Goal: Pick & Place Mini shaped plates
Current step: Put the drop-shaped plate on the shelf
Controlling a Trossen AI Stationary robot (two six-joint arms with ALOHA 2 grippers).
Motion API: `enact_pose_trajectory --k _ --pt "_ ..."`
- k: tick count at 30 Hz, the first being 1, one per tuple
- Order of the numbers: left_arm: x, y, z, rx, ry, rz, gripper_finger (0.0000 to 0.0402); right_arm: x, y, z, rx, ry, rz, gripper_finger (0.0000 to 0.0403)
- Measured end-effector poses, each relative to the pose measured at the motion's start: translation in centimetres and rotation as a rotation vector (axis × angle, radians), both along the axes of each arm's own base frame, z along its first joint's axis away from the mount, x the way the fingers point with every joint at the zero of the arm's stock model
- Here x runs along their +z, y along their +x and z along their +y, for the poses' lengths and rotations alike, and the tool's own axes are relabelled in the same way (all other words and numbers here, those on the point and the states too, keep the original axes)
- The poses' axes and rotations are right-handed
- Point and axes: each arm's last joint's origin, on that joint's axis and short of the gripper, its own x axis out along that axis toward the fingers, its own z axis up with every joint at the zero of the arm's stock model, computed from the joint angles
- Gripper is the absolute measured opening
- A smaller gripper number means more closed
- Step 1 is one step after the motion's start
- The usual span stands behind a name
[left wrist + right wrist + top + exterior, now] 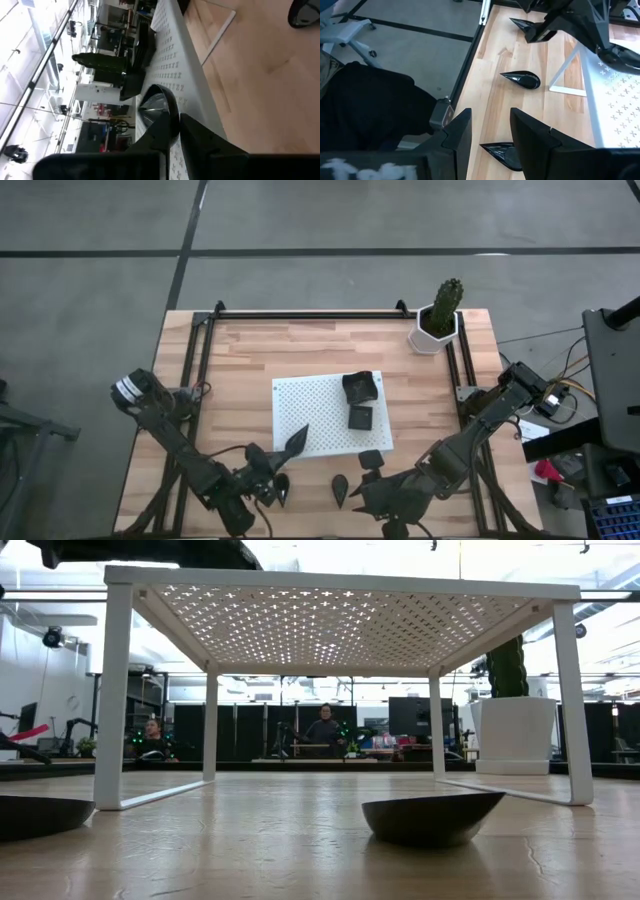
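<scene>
Grippers sit at the near edge of the wooden surface (240,370), both on the near side of the white perforated board (310,405).

The left gripper (285,448) is pinched on a leaf-shaped black plate (296,441), holding it at the board's near left corner, raised to about the level of the board's top. In the left wrist view the two dark fingers (200,142) press close together against the rim of that plate (159,111), and the plate looks to hang just over the board's edge (172,60); whether it touches the board I cannot tell.

The right gripper (372,492) stands with its fingers part open and holds nothing. In the right wrist view a leaf-shaped black plate (506,152) shows on the wood between its fingers, partly hidden by one of them.

Two square plates rest on the board: one tilted at its far right corner (360,386), one flat just nearer (360,417). A teardrop plate (341,488) lies on the surface nearer than the board's near edge, and a further leaf-shaped one (283,492) lies on the wood below the left gripper.

A white pot with a cactus (437,320) stands beyond the board's far right corner.
</scene>
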Motion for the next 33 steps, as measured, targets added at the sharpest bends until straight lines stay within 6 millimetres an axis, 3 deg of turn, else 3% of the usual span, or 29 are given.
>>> enact_pose_trajectory --k 18,33 --pt "0.2 0.05 0.08 0.023 -0.078 -0.043 0.0128 0.1 0.07 0.06 0.002 0.006 -0.012 0.0132" --pt "0.28 -0.78 -0.85 -0.009 -0.134 -0.064 0.0133 0.1 0.06 0.05 0.002 0.006 -0.011 0.0132"
